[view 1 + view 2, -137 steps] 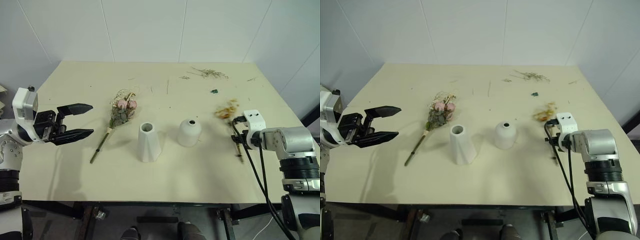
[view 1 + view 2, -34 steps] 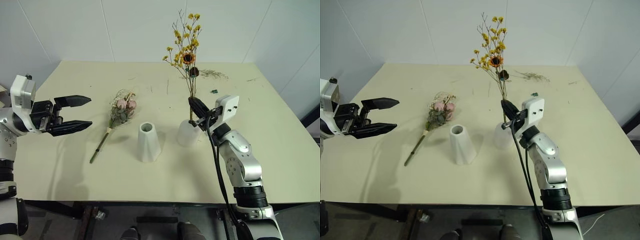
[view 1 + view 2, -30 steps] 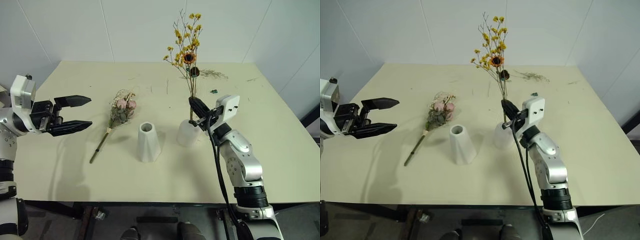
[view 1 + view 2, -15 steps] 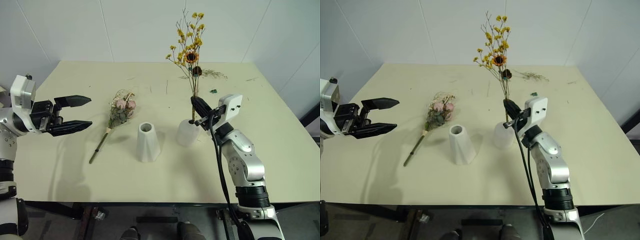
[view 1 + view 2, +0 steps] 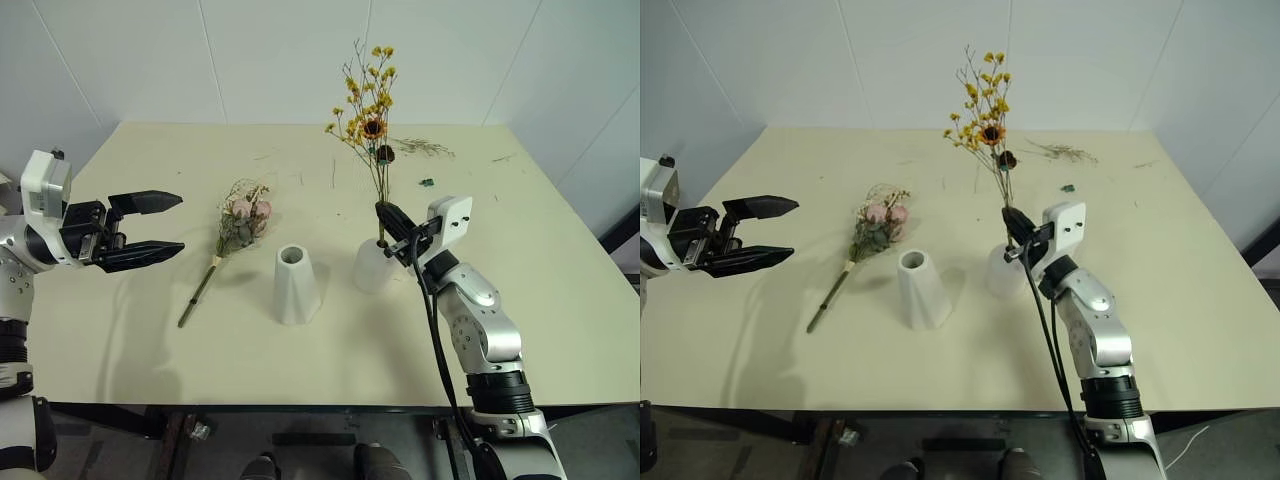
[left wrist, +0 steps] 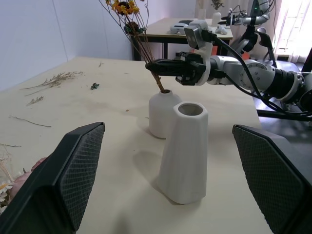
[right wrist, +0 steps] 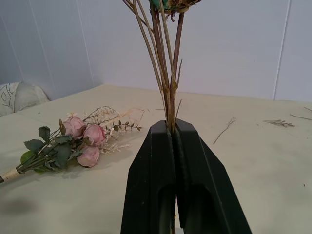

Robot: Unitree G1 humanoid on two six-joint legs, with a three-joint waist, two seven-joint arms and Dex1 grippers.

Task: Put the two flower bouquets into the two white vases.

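Note:
The slim spray of yellow-orange flowers (image 5: pixel 368 110) stands upright with its stems pinched in my right gripper (image 5: pixel 385 215), which is shut on them just above the rounded white vase (image 5: pixel 372 268). In the left wrist view the stem ends (image 6: pixel 161 87) reach the hole of that vase (image 6: pixel 163 114). The taller faceted vase (image 5: pixel 297 285) stands to its left with nothing in it. The bunch of pink roses and greenery (image 5: pixel 243 222) lies flat on the table, further left. My left gripper (image 5: pixel 182 222) hovers open left of that bunch, level, holding nothing.
Loose dried twigs (image 5: pixel 420 147) and a small green scrap (image 5: pixel 428 183) lie at the back right of the cream table (image 5: pixel 120 330). White walls stand close behind it. Other tables with equipment (image 6: pixel 243 19) stand beyond the table's right side.
Several seconds ago the spray lay at the table's right by my right gripper; now it is held upright over the rounded vase. In the last second its top dipped slightly. Left arm unmoved.

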